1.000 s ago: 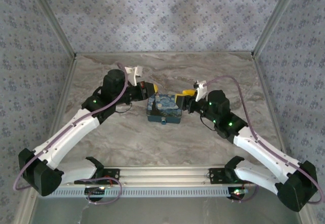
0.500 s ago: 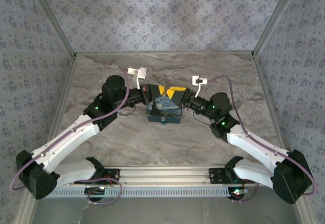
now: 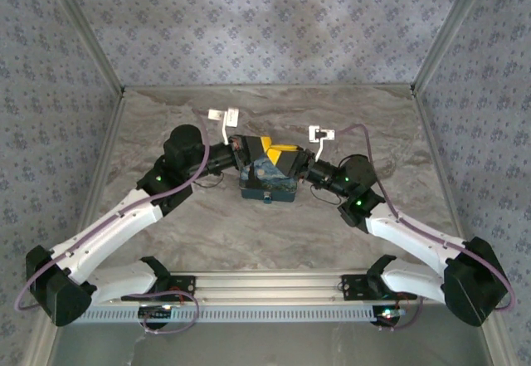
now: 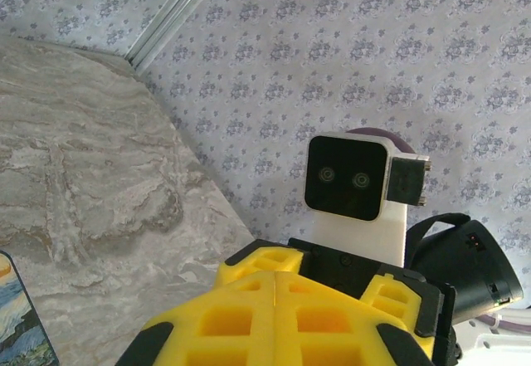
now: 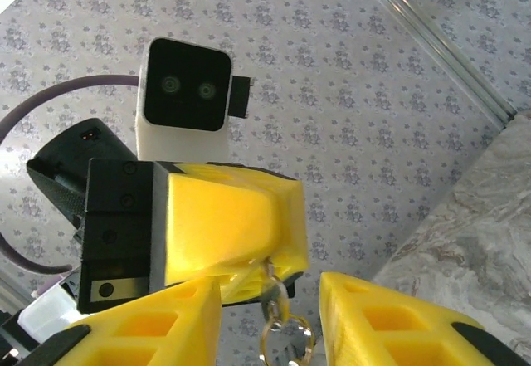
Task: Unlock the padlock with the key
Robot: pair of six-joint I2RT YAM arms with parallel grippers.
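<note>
Marbled desk (image 3: 207,225) is carrying a blue tin (image 3: 267,185). Right wrist view is revealing a key ring (image 5: 278,329) hanging from the clamped left end effector (image 5: 278,262), between the right end effector's (image 5: 270,295) parted fingers (image 5: 390,324).

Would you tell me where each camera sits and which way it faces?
Top external: above and behind the bases, looking down at the table, the tin and both arms.
Left wrist: on the left arm, facing the right camera and wall; own shut left gripper below.
Right wrist: on the right arm, facing the left camera and the key ring hanging from the left gripper; own right gripper open.
Shared: both wrist views show the wall.
</note>
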